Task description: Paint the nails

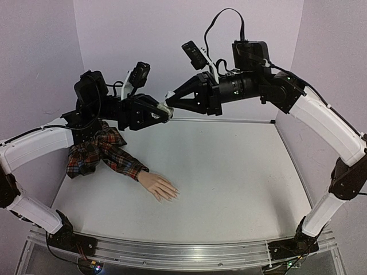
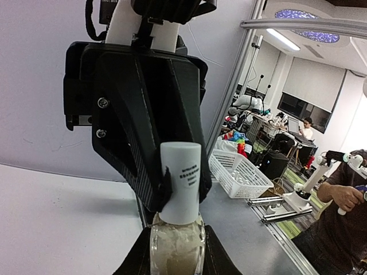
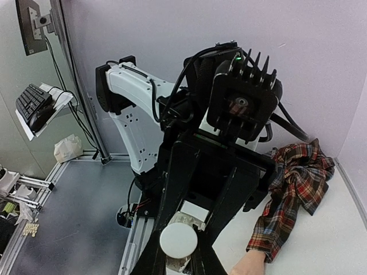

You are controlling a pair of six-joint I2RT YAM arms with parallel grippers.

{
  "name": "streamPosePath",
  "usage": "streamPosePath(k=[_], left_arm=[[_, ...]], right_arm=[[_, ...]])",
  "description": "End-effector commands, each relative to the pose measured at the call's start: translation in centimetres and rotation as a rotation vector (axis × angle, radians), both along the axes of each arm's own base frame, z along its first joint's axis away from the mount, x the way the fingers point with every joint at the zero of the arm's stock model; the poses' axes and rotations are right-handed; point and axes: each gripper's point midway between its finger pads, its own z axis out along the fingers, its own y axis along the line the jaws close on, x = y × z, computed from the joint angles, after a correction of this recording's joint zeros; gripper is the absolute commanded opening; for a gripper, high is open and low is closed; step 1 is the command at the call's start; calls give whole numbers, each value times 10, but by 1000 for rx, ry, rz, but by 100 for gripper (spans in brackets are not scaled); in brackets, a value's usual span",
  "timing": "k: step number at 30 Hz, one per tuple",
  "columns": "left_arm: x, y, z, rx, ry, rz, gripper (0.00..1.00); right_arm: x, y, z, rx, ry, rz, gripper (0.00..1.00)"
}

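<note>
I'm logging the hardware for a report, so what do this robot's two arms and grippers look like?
The left arm and right arm have white shell links between black joints. The left gripper and right gripper are black tapering wedges. A black cable loops over the right wrist.

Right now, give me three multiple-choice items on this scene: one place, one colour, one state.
1. Where does the mannequin hand lie? A on the table, left half; B in a basket; C held in the air.
2. What colour is the cap of the bottle? A red; B white; C black.
3. How do the right jaws stand? A wide open; B out of view; C shut on the cap.
Key: 1 A, it rests there beside its plaid sleeve; 2 B, white in both wrist views; 3 C, they clamp the cap's sides.
</note>
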Motion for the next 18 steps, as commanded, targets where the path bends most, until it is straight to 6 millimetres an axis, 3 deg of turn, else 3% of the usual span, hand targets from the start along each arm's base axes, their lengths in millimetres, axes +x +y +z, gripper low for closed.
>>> streamPosePath(k=[1,3,9,12,18], left_arm=[[16,4,14,-16,-66,142,0],[32,3,9,8,-82,252,0],[72,5,0,33,-154,506,0],[87,6,-1,31,-182,581,0],[104,1,-5,26,-198,640,0]], right_arm=[[-2,3,6,4,12,-17,20],[15,0,5,-13,44,-138,25],[61,-18,-12,-51,189,-486,58],[81,-24,-15,-36,293,-627,65],[93,-17,-14,13,442,-710,66]])
